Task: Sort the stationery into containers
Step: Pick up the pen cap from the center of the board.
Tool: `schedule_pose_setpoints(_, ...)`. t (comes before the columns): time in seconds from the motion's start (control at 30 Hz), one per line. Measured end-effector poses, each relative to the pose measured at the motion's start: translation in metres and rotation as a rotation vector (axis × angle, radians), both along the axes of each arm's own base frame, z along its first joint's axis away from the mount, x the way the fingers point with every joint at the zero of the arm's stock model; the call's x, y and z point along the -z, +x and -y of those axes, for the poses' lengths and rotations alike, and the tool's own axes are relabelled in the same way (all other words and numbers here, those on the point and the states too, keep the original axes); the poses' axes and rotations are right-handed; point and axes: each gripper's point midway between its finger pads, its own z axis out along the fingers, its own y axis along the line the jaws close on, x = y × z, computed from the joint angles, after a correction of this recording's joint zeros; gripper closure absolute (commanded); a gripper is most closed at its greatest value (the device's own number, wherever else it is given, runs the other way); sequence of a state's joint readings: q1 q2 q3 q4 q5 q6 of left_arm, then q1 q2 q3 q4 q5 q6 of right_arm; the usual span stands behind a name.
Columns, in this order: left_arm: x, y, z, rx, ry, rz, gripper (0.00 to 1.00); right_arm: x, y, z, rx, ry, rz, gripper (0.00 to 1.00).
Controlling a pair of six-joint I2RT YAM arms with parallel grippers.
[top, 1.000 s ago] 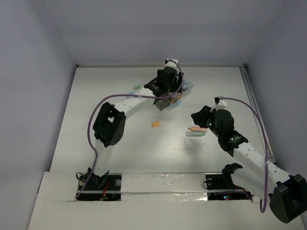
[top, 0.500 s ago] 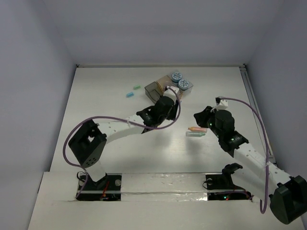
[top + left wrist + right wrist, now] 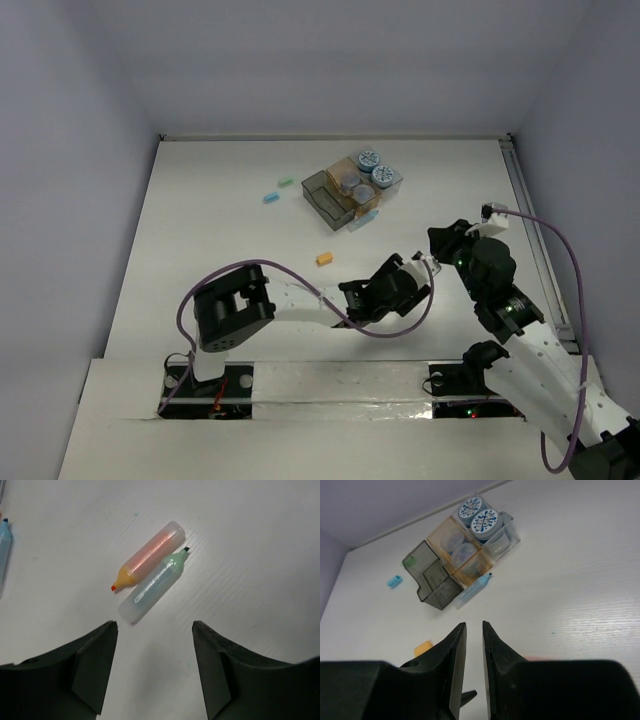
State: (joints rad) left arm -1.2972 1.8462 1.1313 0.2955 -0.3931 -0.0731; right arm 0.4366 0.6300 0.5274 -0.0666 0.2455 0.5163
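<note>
Open above the orange marker touching the green marker, the left end effector seemingly must next drop and grip one; the right end effector, slightly parted, holds nothing.

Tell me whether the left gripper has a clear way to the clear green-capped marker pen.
Probably yes: the left gripper hangs open just short of the green-capped marker pen, nothing between, though an orange marker lies against it.
</note>
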Motion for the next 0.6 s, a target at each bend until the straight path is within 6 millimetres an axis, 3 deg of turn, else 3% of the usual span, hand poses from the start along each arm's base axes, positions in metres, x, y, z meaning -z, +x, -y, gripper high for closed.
schedule_pose_setpoints(0.17,0.026,0.012,-0.002,0.003,0.101,0.039,0.38,0.006,-0.003,0.003,0.007,-0.018,-0.024,0.7)
schedule_pose_setpoints(0.33,0.027,0.02,-0.007,-0.01,0.093,0.054,0.39,0.008,-0.004,0.004,0.009,-0.025,-0.03,0.68)
schedule_pose_setpoints(0.47,0.021,0.03,-0.048,-0.074,0.048,0.032,0.39,0.012,-0.003,0.004,0.012,-0.032,-0.044,0.66)
schedule_pose_setpoints(0.6,-0.018,0.079,-0.104,-0.249,-0.076,0.035,0.37,0.015,-0.002,0.004,0.014,-0.037,-0.054,0.66)
